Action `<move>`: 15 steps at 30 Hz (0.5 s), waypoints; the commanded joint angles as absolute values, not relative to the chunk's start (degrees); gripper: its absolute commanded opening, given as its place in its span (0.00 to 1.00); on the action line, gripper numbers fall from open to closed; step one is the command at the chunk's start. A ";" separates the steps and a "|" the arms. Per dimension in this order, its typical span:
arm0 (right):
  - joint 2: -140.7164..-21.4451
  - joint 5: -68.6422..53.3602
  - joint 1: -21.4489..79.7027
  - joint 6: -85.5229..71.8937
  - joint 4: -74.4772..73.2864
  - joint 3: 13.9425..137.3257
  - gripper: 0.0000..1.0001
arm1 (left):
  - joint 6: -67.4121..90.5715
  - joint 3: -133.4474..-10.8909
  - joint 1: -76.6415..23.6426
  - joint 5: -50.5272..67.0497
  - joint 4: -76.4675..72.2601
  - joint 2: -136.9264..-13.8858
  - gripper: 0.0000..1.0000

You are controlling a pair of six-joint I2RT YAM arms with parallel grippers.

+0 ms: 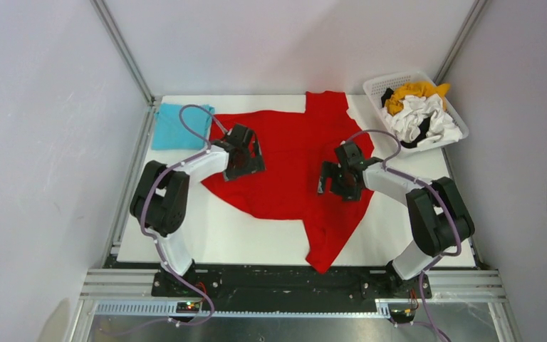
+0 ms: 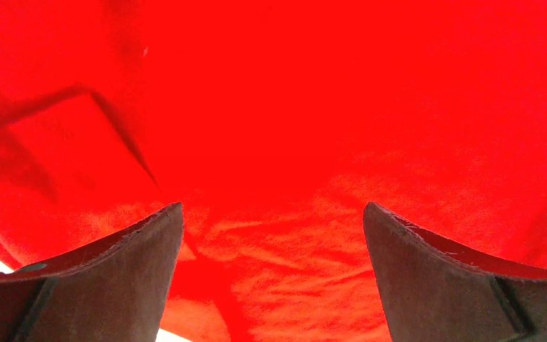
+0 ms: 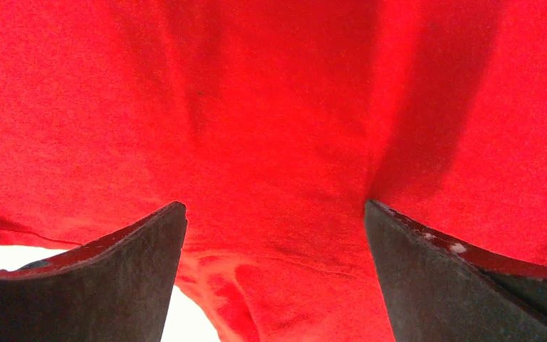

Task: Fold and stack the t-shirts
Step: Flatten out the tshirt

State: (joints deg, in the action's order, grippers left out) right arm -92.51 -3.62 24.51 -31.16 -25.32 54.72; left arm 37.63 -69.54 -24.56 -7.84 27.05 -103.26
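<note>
White counter (image 1: 256,242) with a flat matte top, white plastic lattice basket (image 1: 377,85) at its far right corner, plain pale walls (image 1: 43,142) left, far and right, slanting aluminium posts (image 1: 124,53) at both far corners, black plate (image 1: 292,286) and silver rail (image 1: 114,285) along the near edge

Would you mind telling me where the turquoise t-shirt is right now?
In the top view, the turquoise t-shirt lies flat at the far left corner of the table, beside the left edge of the spread red t-shirt.

Left hand (image 1: 246,154) and right hand (image 1: 336,178) both hover low, jaws spread wide.
</note>
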 commanded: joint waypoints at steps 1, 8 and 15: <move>-91.55 -3.85 23.48 -33.62 -21.37 51.92 0.99 | 39.58 -65.13 -24.96 -8.02 26.94 -102.76 1.00; -91.21 -3.30 18.83 -35.16 -20.06 45.56 0.99 | 41.13 -54.35 -23.06 -9.38 27.72 -96.64 1.00; -90.10 -3.49 18.06 -36.48 -19.28 44.14 0.99 | 45.49 -41.79 -19.55 -16.20 34.87 -81.84 1.00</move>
